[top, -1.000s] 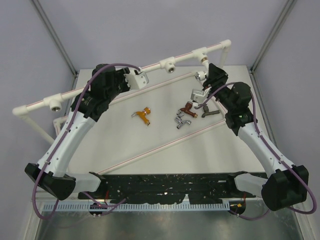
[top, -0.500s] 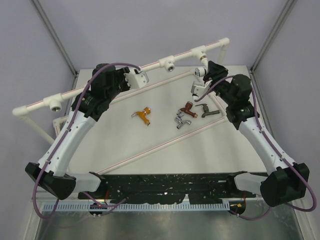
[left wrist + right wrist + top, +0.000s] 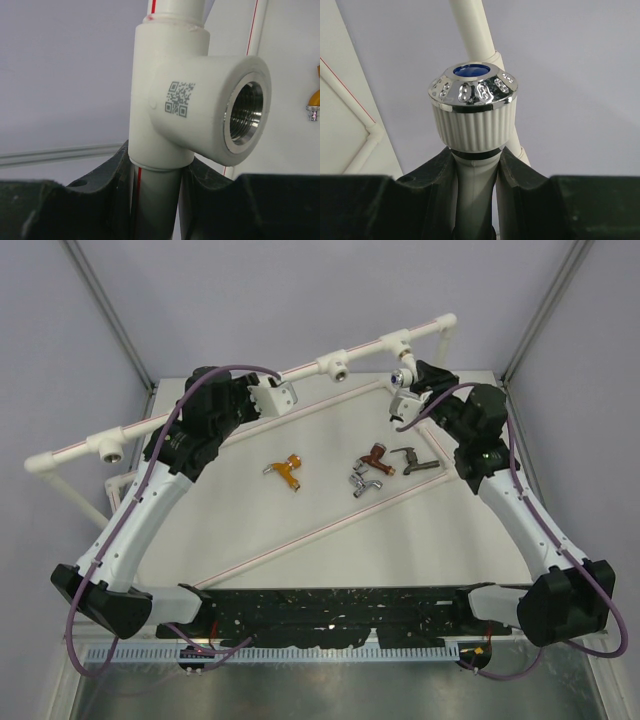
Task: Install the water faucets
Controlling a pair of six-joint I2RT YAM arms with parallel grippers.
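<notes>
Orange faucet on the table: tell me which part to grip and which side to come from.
Grip the orange faucet across its orange body, probably straight down from above. It lies flat on the table with nothing touching it. Its silver end juts left, so keep the fingers clear of that.

Right gripper (image 3: 408, 390) holds white plastic faucet (image 3: 400, 378) just beside the rightmost tee of the white pipe frame (image 3: 365, 354). Left gripper (image 3: 275, 396) is clamped on that frame. Lying on white table (image 3: 450, 540): orange-gold faucet (image 3: 288, 470), copper-brown faucet (image 3: 375, 455), shiny chrome faucet (image 3: 364, 483), dark bronze-grey faucet (image 3: 411, 460).
</notes>
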